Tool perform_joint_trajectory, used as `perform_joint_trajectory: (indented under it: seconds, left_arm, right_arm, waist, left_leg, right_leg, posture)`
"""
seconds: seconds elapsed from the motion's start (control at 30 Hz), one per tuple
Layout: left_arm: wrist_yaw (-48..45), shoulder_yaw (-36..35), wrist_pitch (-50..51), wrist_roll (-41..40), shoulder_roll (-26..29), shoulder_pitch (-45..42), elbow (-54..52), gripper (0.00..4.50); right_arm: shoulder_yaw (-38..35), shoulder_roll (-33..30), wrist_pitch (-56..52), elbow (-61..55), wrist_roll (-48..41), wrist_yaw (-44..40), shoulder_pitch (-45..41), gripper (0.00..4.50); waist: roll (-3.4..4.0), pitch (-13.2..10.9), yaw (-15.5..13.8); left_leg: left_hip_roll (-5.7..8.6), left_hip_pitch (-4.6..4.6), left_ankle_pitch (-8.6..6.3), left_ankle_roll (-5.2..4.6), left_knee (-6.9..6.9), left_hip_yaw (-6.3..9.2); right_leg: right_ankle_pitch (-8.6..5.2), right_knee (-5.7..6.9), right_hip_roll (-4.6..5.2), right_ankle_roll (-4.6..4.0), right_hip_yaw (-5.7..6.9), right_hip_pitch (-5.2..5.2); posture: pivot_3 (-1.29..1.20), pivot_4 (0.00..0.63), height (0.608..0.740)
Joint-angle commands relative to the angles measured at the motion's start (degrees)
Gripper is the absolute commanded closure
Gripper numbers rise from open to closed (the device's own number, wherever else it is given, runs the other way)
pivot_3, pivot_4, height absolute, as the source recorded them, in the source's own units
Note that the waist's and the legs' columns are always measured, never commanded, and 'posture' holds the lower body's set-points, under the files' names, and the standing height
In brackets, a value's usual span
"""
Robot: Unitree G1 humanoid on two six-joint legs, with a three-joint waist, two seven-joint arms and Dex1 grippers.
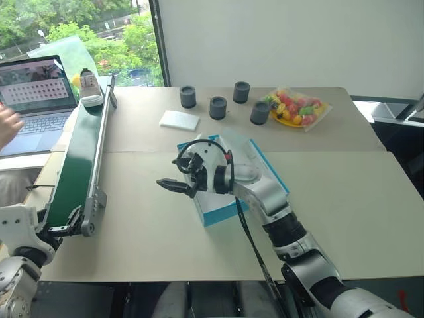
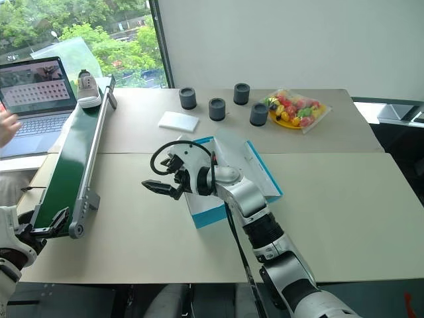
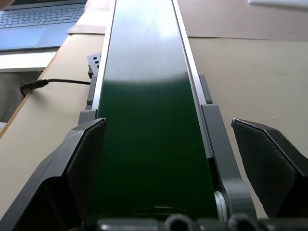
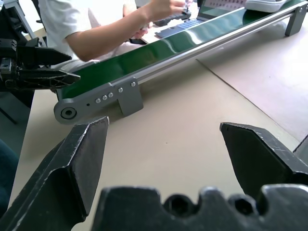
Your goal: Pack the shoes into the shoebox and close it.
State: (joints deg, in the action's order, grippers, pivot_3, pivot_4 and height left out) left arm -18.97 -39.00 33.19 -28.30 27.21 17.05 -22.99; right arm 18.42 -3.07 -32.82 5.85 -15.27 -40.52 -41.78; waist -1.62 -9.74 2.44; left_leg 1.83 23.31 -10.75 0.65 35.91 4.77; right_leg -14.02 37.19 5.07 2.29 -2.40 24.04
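One grey sneaker [image 1: 89, 87] with a white sole stands at the far end of the green conveyor belt [image 1: 76, 165]. The blue shoebox [image 1: 222, 213] lies open mid-table, its white inside largely hidden behind my right arm. My right gripper [image 1: 173, 186] hovers just left of the box, pointing toward the belt, open and empty. My left gripper [image 1: 63, 228] sits at the belt's near end, open, its fingers [image 3: 72, 163] on either side of the belt's width without holding anything. The right wrist view catches the left gripper [image 4: 33, 67] beside the belt's roller.
A laptop [image 1: 33, 99] with a person's hand [image 1: 6, 126] on it is at the far left. A white pad [image 1: 179, 120], several dark cylinders [image 1: 218, 107] and a bag of colourful pieces [image 1: 296, 108] lie along the far side of the table.
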Motion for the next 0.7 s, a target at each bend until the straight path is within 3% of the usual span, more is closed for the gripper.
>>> perform_joint_trajectory:
  seconds: [0.03,0.7]
  left_arm:
    - [0.9,0.0,-0.5,0.4,0.2,-0.4,-0.4,0.00]
    - [5.6,0.5,3.0,1.9,1.3,-3.2,-1.5,0.00]
  right_arm:
    - [-1.2,-0.1,0.1,-1.2,-0.1,0.4,0.2,0.11]
    - [-1.5,-0.5,-0.3,-2.2,0.0,0.9,0.9,0.11]
  waist:
    - [-0.01,0.0,0.0]
    - [-0.02,0.0,0.1]
  left_leg:
    - [0.00,0.00,0.00,0.00,0.00,-0.02]
    - [-0.02,0.01,0.00,0.00,-0.01,-0.07]
  right_leg:
    - [0.00,0.00,0.00,0.00,0.00,-0.01]
    - [0.01,0.01,0.00,-0.01,-0.01,0.03]
  posture:
    - [0.00,0.150,0.726]
    - [0.00,0.150,0.726]
